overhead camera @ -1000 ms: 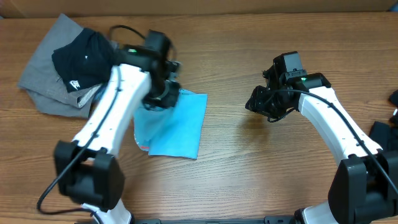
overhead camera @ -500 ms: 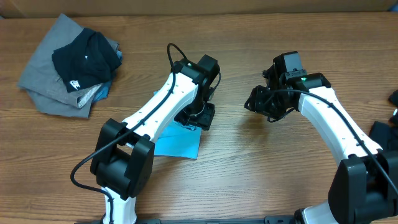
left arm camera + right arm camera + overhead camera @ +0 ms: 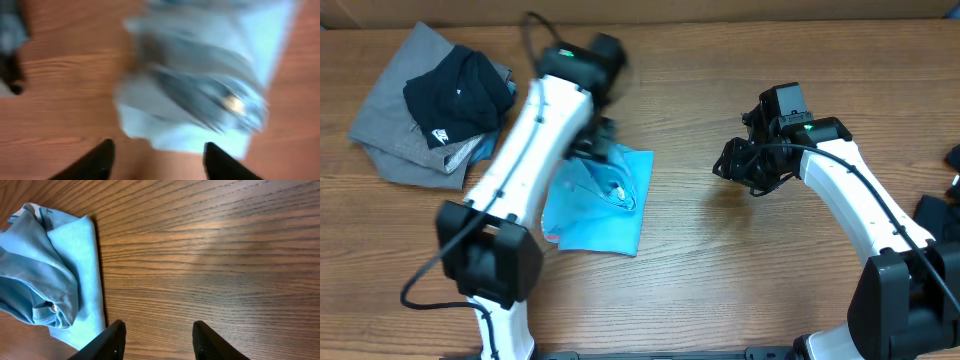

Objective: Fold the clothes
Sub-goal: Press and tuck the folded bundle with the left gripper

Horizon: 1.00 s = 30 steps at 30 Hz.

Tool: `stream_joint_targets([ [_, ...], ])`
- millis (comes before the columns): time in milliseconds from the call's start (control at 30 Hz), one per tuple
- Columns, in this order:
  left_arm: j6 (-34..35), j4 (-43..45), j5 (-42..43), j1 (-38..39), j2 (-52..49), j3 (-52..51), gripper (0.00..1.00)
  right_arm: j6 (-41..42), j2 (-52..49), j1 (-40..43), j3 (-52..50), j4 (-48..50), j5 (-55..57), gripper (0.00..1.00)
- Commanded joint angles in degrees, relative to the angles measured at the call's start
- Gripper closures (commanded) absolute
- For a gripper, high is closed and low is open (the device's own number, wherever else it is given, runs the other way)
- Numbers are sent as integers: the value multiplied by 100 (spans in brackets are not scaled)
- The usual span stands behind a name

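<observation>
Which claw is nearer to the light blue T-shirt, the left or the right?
Left. The left claw hovers over the far edge of the light blue T-shirt; the right claw is off to its right, over bare table.

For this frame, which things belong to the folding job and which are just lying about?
Job:
- blue shirt, mid-table
- black shirt, lying on the grey one
- grey shirt, far left

Lying about:
- dark items at the right edge, cut off; cannot tell what they are
</observation>
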<state>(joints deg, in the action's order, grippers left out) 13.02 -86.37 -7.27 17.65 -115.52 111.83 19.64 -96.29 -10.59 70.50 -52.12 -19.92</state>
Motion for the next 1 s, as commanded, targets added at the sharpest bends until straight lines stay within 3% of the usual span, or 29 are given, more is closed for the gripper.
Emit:
stream_joint_targets([
  [0, -601, 535, 267, -756, -101, -437, 75, -17, 125, 7, 87, 13, 42, 53],
  [167, -946, 1803, 1189, -1438, -144, -1255, 96, -17, 125, 7, 87, -2, 42, 53],
  [333, -1163, 2406, 1353, -1547, -149, -2004, 96, -17, 125, 7, 87, -39, 42, 53],
  [500, -1231, 2612, 2413, -1309, -149, -2710, 96, -20, 125, 7, 87, -61, 42, 53],
  [667, -1875, 1958, 3676, -938, -92, -2841, 96, -20, 125, 7, 87, -120, 44, 54],
  [967, -2035, 1073, 3442, -675, 612, -2844, 96, -20, 125, 7, 87, -42, 44, 53],
])
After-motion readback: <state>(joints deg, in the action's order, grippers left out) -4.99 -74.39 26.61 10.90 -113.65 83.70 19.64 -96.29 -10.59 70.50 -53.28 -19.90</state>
